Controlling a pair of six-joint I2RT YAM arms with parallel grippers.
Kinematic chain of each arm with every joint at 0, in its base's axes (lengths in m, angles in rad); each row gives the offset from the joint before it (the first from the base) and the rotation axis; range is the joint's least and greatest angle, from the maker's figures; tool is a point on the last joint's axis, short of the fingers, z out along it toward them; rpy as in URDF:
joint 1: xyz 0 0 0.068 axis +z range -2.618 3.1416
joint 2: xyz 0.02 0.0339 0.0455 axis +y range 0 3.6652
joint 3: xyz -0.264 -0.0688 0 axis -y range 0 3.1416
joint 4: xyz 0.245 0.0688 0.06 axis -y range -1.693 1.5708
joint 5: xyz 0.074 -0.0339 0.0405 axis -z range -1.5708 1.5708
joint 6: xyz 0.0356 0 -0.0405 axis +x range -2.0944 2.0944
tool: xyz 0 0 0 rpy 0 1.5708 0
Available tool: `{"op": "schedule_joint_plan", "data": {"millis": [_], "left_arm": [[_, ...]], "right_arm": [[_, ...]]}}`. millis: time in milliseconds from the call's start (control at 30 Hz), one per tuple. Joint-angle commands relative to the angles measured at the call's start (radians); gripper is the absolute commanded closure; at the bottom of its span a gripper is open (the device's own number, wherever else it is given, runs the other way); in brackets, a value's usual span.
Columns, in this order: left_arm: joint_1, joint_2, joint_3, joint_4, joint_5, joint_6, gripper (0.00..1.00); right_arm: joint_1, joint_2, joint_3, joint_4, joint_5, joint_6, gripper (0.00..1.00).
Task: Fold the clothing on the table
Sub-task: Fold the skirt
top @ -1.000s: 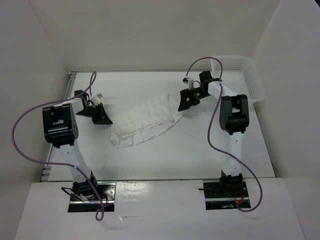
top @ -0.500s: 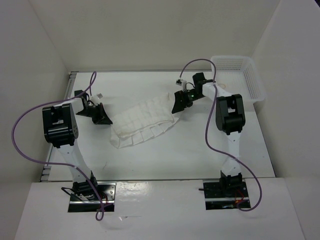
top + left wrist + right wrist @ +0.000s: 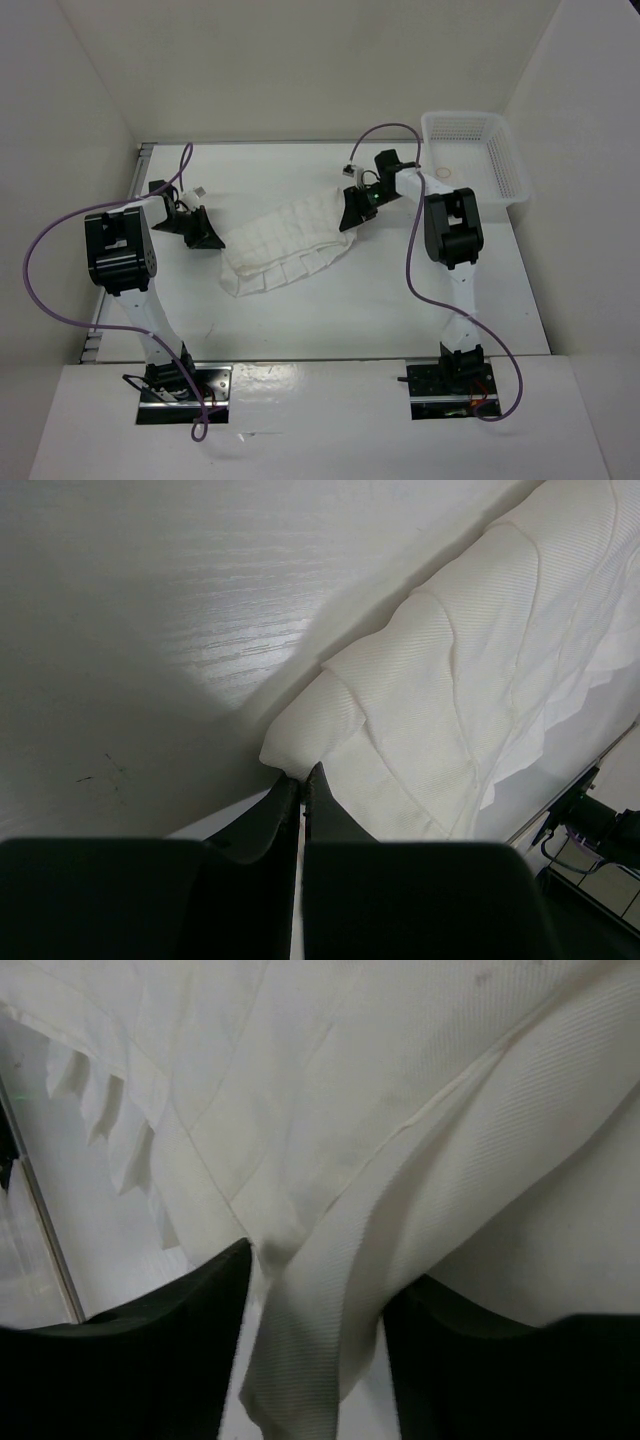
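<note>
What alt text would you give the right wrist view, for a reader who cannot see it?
A corner of the white pleated clothing lies between the right gripper's two dark jaws, which stand apart on either side of a ribbed band of the fabric. To the left, its pleated hem rests on the white table.

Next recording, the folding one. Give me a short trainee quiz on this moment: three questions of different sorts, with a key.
1. True or false: the clothing lies inside the basket.
2. Which gripper has fabric between parted fingers? A: left gripper. B: right gripper.
3. Fill in: the left gripper's fingers are ___.
Key: 1 false, it lies on the table; 2 B; 3 shut.
</note>
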Motion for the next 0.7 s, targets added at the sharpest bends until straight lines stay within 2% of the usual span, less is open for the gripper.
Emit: {"op": "schedule_joint_plan", "data": {"millis": [0, 33, 400, 433, 500, 533, 600, 633, 667], "left_arm": [[-0.003, -0.008, -0.028, 0.005, -0.042, 0.008, 1.00], [-0.003, -0.008, -0.028, 0.005, -0.042, 0.008, 1.00], [-0.003, -0.008, -0.028, 0.005, -0.033, 0.017, 1.00], [-0.003, -0.008, -0.028, 0.005, -0.033, 0.017, 1.00], [-0.003, -0.008, -0.028, 0.005, -0.033, 0.017, 1.00], [-0.003, -0.008, -0.028, -0.004, -0.033, 0.017, 1.00], [-0.003, -0.008, -0.028, -0.005, -0.033, 0.017, 1.00], [-0.003, -0.008, -0.028, -0.005, -0.033, 0.017, 1.00], [-0.003, -0.008, -0.028, -0.005, -0.033, 0.017, 1.00]], "right_arm": [[0.010, 0.035, 0.013, -0.015, 0.034, 0.010, 0.47], [0.010, 0.035, 0.013, -0.015, 0.034, 0.010, 0.50], [0.019, 0.044, 0.032, -0.015, 0.034, 0.028, 0.52], [0.019, 0.044, 0.032, -0.015, 0.034, 0.028, 0.59], [0.028, 0.044, 0.032, -0.015, 0.034, 0.028, 0.65], [0.037, 0.044, 0.041, -0.024, 0.043, 0.037, 0.76], [0.048, 0.044, 0.050, -0.024, 0.071, 0.037, 0.88], [0.057, 0.044, 0.059, -0.024, 0.082, 0.037, 0.98], [0.057, 0.034, 0.059, -0.024, 0.115, 0.051, 1.00]]}}
